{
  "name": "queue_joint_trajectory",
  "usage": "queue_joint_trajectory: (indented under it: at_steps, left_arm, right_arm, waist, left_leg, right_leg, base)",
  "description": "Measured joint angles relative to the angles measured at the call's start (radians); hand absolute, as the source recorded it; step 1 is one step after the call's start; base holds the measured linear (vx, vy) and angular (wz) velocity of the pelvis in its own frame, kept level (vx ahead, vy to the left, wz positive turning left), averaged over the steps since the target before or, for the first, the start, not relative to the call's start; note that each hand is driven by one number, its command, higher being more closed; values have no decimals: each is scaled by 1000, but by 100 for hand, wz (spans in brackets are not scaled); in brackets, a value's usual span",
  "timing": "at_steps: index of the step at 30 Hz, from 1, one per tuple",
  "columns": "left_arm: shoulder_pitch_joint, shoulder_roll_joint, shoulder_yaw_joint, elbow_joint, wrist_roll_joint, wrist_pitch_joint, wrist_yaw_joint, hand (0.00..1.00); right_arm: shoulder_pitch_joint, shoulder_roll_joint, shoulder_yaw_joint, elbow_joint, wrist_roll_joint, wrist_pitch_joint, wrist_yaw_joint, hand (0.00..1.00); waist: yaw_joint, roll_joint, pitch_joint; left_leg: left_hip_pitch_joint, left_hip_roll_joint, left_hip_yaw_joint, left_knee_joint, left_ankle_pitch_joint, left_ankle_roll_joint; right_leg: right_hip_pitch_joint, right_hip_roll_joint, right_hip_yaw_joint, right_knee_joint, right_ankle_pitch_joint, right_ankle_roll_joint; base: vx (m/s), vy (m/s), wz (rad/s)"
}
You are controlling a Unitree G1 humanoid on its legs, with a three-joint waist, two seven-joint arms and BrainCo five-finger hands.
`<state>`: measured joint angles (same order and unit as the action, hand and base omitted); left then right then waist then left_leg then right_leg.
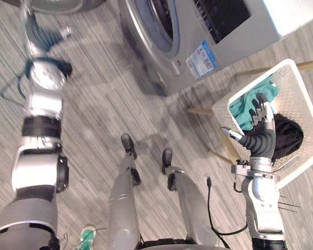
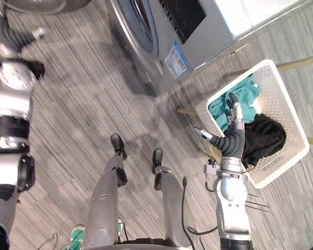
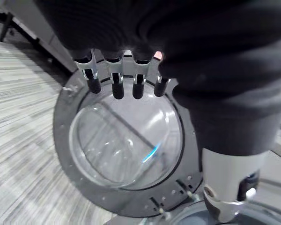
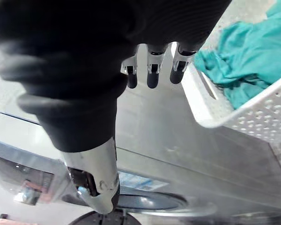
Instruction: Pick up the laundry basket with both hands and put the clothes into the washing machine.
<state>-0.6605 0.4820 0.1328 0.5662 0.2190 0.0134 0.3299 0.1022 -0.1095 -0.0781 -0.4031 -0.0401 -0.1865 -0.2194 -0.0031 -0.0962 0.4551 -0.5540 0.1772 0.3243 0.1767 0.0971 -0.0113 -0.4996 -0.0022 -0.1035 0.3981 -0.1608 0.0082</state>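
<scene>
One right hand [image 1: 261, 138] over laundry basket [image 1: 302, 89] rim, fingers [image 1: 263, 116] straight, empty (clothes [image 1: 246, 108] inside)

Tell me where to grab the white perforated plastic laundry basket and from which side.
I'd take the white perforated plastic laundry basket by the handle slot in its end wall and by the rim opposite, one hand each, coming from outside. Its open top faces up, with teal cloth and black cloth filling the inside.
</scene>
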Motion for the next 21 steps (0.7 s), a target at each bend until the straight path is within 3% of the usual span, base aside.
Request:
queue_joint_trajectory:
  at_steps: [3,7,12,17,18,19,21]
  left_arm:
    - [207,-130,35,-57,-38,-1,0,0]
    - [509,-293,74,-50,-73,-2,-5,0]
    - [743,-399,78,105,-113,-4,-47,0]
    - [820,-446,103,195,-139,-11,-72,0]
    - [822,-445,109,218,-138,-14,-78,0]
    - [830,-442,112,224,-138,-14,-86,0]
    - [840,-439,112,248,-136,-16,-92,0]
  right_arm:
    - [23,13,0,-5,-2,18,0,0]
    - [32,33,-29,72,-12,47,2,0]
    - [40,50,-64,213,-56,84,2,0]
    - [22,41,-70,323,-113,105,4,0]
    - [7,34,-69,353,-123,108,5,0]
    - [-7,31,-68,371,-130,110,6,0]
    - [-24,9,-67,421,-131,109,5,0]
  waist:
    - [22,2,-5]
    - [25,32,-114]
    - [21,71,-200]
    - [12,96,-216]
    - [14,100,-219]
    - [17,94,-221]
    - [-10,107,-239]
  left_leg:
    - [79,-12,19,-4,-20,-4]
    - [155,-26,45,-51,-22,-1]
    - [285,-33,119,-79,-48,-12]
    - [397,-17,212,-67,-108,-25]
    - [428,1,241,-69,-121,-26]
    - [455,-1,281,-70,-135,-28]
    - [510,6,331,-66,-167,-48]
  right_leg:
    - [71,-17,-1,-2,-34,-14]
    - [131,-20,19,-41,-40,-20]
    - [222,-10,109,-102,-26,-2]
    - [280,10,219,-143,10,29]
    - [287,-4,166,-162,26,43]
    - [293,-44,39,-172,16,9]
    - [343,-142,-244,-172,12,4]
  base:
    - [0,0,0]
    - [45,-13,-10]
    - [111,6,-48]
    - [93,29,-91]
    - [50,1,-107]
    - [32,25,-106]
    - [54,64,-82]
